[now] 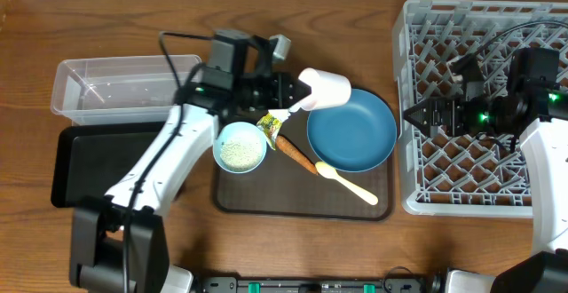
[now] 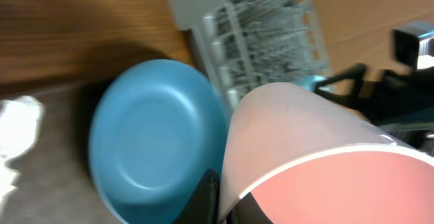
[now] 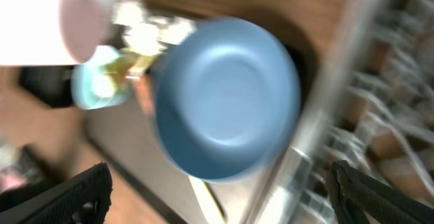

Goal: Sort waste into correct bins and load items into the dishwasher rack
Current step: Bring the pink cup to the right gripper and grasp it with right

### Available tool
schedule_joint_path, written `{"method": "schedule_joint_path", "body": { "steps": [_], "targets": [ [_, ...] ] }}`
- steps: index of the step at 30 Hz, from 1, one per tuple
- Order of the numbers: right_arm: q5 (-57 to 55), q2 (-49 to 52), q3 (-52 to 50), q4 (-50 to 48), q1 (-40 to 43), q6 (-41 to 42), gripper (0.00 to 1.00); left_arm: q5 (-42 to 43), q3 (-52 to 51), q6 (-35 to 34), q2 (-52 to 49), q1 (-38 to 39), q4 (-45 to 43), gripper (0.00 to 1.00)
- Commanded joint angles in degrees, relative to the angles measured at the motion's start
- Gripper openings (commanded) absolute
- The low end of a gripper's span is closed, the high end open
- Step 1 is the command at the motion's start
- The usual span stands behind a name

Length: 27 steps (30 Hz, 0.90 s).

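My left gripper (image 1: 297, 93) is shut on the wall of the pink cup (image 1: 327, 89), which hangs on its side over the brown tray's back edge. In the left wrist view one finger (image 2: 207, 198) presses the cup (image 2: 305, 149) from outside. The dark blue plate (image 1: 352, 130) lies just right of it. A light blue cup (image 1: 240, 146) holding rice, a yellow-green wrapper (image 1: 269, 124), a carrot piece (image 1: 297, 156) and a pale yellow spoon (image 1: 346, 184) sit on the tray. My right gripper (image 1: 426, 114) stands open over the grey rack's (image 1: 497, 27) left side.
The brown serving tray (image 1: 266, 202) lies at centre front. A clear tub (image 1: 115, 84) and a black tray (image 1: 84, 164) stand at the left. White tissue (image 2: 17, 136) shows at the left in the left wrist view. The right wrist view shows the plate (image 3: 227, 95).
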<state>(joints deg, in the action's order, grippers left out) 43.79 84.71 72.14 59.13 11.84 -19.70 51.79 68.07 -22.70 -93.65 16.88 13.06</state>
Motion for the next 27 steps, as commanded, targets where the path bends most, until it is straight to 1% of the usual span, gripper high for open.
{"method": "schedule_joint_path", "body": {
  "steps": [1, 4, 7, 12, 15, 19, 24, 27],
  "targets": [
    [17.3, -0.7, -0.3, 0.1, -1.8, -11.1, 0.99, 13.0, 1.1, -5.1, 0.4, -1.5, 0.1, 0.06],
    [22.3, -0.7, -0.3, 0.0, -3.8, -14.5, 0.99, 16.9, 1.1, -5.7, 0.4, -1.6, -0.1, 0.06],
    [24.6, -0.7, -0.3, 0.0, -6.1, -17.6, 0.99, 20.1, 1.1, -6.5, 0.4, -1.3, -0.6, 0.06],
    [24.7, -0.7, -0.3, -0.4, -10.8, -21.7, 0.99, 24.2, 1.1, -11.8, 0.4, -1.1, -3.4, 0.06],
    [24.7, -0.7, -0.3, -2.8, -13.5, -21.7, 0.99, 25.0, 1.1, -14.2, 0.4, -0.4, -4.5, 0.06],
    [25.4, -0.7, -0.3, -6.3, -16.1, -21.5, 0.99, 25.0, 1.1, -14.5, 0.4, 0.9, -4.6, 0.06],
    [26.9, -0.7, -0.3, -10.1, -17.4, -21.4, 0.99, 25.0, 1.1, -14.5, 0.4, 2.2, -4.6, 0.06],
    [27.0, -0.7, -0.3, -12.3, -17.4, -19.3, 0.99, 25.0, 1.1, -14.7, 0.4, 2.7, -4.6, 0.06]
  ]
}}
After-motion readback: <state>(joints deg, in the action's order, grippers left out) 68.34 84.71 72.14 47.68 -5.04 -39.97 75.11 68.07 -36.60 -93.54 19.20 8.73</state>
